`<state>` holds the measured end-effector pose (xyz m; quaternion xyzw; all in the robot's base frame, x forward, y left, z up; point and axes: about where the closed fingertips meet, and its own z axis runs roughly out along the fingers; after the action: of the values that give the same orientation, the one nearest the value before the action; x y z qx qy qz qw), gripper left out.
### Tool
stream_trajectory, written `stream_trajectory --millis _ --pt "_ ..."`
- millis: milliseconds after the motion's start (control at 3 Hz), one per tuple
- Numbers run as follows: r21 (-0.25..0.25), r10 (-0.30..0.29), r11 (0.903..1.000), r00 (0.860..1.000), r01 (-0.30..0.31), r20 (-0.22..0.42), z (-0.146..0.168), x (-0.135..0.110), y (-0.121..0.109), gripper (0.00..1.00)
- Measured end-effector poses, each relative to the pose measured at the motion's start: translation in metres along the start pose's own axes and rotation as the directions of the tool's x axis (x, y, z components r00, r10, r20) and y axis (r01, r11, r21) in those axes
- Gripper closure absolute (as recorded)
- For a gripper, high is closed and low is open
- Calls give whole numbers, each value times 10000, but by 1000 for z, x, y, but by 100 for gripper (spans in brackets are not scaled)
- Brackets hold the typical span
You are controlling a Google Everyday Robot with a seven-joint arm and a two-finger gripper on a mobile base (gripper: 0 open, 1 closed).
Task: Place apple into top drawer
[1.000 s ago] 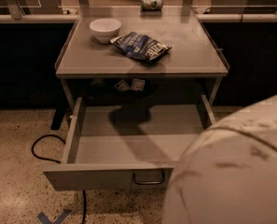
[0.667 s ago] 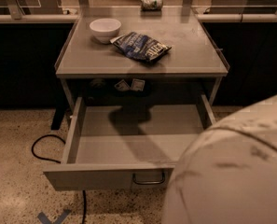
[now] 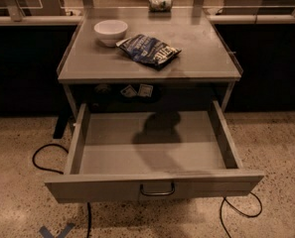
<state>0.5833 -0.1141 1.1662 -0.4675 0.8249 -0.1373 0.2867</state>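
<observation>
Speckled terrazzo floor runs under a grey metal table that stands against dark cabinets. On the table, a white bowl sits upright near the far left corner. Just beside it to the right lies a crumpled dark blue chip bag, flat on the surface, apart from the bowl or barely touching it. A can lies on its side at the far edge, well apart from both.

Below the tabletop, the top drawer is pulled fully out toward the camera. Its curved metal handle sits at the centre of the flat front panel. The drawer's floor is bare grey metal with a rounded dark shadow across its rear middle. Two small pale tags hang in the dark gap under the tabletop, behind the drawer.

The apple does not show anywhere in the view, neither on the table nor in the drawer. The gripper is outside the view as well, so whether it is spread or closed cannot be told.

A black cable loops on the floor left of the drawer and another curls at the lower right. A blue tape cross marks the floor at the bottom left.
</observation>
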Motion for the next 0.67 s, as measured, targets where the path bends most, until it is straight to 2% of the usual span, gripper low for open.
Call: stream_trajectory --millis 333,667 --pt "1923 551 9792 9968 -653 579 -77 42 -48 100" --pt "3313 973 9346 9889 -1297 1126 -120 52 -84 100"
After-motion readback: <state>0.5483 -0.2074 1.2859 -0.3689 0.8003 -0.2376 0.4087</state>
